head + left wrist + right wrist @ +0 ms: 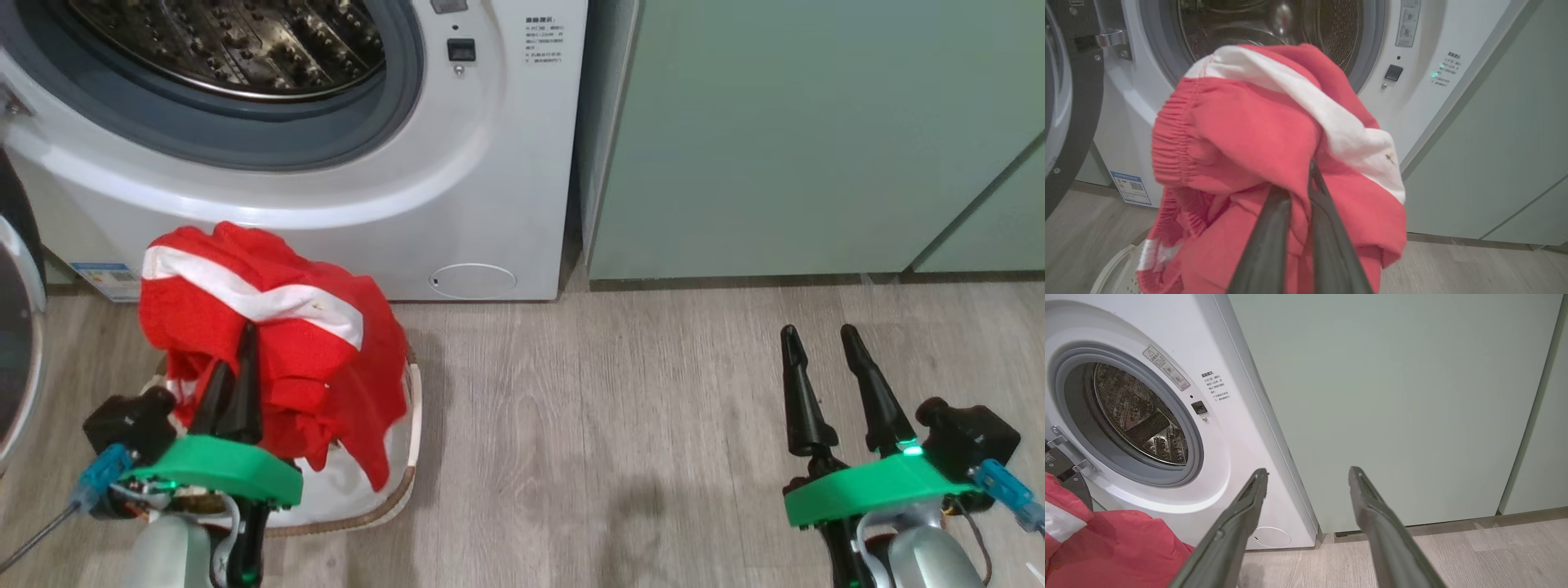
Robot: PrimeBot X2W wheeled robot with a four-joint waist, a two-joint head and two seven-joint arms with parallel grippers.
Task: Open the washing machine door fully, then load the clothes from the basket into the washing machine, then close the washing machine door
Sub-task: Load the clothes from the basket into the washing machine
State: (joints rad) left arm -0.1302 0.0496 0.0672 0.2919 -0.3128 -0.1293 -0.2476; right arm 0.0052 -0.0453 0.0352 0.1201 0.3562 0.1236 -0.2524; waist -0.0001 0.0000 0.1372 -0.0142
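Note:
The red clothes (269,343), with a white stripe, hang bunched above the basket (392,498); my left gripper (243,347) is shut on them from below. In the left wrist view the clothes (1257,139) wrap over the dark fingertips (1312,171) in front of the drum. The washing machine (457,163) stands just behind, its drum opening uncovered. The washing machine door (20,327) is swung out at the far left edge, black rim showing (1073,106). My right gripper (820,336) hovers open over the floor at the right, holding nothing (1308,475).
Pale green cabinets (816,139) stand right of the machine. Grey wood floor (612,425) lies between the basket and my right arm. A door hinge bracket (1112,38) sits at the opening's left side.

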